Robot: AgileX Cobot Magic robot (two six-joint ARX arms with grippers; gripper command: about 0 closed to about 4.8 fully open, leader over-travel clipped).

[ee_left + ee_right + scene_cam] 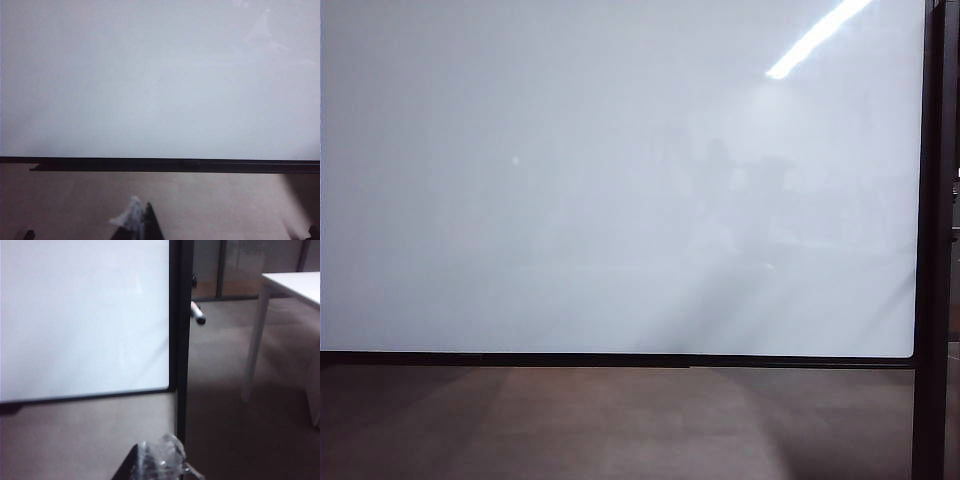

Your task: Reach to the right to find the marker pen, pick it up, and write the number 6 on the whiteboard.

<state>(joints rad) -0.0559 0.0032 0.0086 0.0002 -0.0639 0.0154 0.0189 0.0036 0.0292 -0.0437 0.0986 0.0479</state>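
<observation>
In front of the whiteboard point(620, 180) nothing is being written yet: its glossy white face is blank, carrying only the reflection of a ceiling light strip point(817, 38), and no number 6 is showing on it in any view. The marker pen point(198, 313) is poking out from behind the board's black right-hand frame post point(181, 340), a white barrel with a dark cap, seen only in the right wrist view and apparently attached to or resting behind the frame. A white table point(295, 285) is standing farther off to the right.

The right gripper point(162, 460) is sitting low and well short of the pen, its fingers wrapped in something clear and crinkled, clenched together and grasping nothing. The left gripper point(137, 220) is waiting below the board's bottom edge; only a tip is showing, so I cannot tell whether it is released or clenched.

To do the reach well, I judge the right arm should be swinging right past the frame post, spreading its fingers early and approaching the barrel squarely, clear of the cap and the post.
</observation>
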